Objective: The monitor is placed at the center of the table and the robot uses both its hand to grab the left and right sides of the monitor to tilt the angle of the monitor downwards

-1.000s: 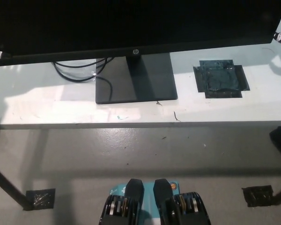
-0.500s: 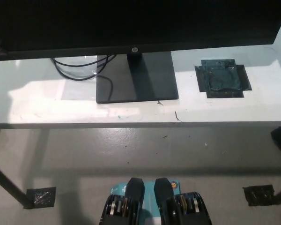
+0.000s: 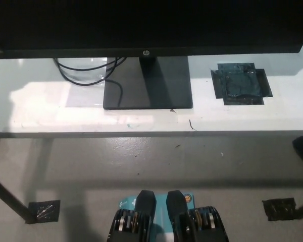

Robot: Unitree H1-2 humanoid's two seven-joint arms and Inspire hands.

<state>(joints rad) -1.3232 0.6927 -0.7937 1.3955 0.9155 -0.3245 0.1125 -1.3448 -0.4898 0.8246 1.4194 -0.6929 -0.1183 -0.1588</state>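
Neither hand can be made out clearly: only a sliver of white shows at the far left edge against the monitor (image 3: 141, 25), and the right hand is out of view, so whether either hand is grasping cannot be told. The monitor fills the top of the head view, its lower bezel above the dark stand base (image 3: 147, 83) at the middle of the white desk (image 3: 65, 118). Cables (image 3: 86, 73) loop just left of the stand; a taped dark patch (image 3: 240, 83) lies to its right. Tilting well likely calls for even pressure on both side edges, so the base stays flat.
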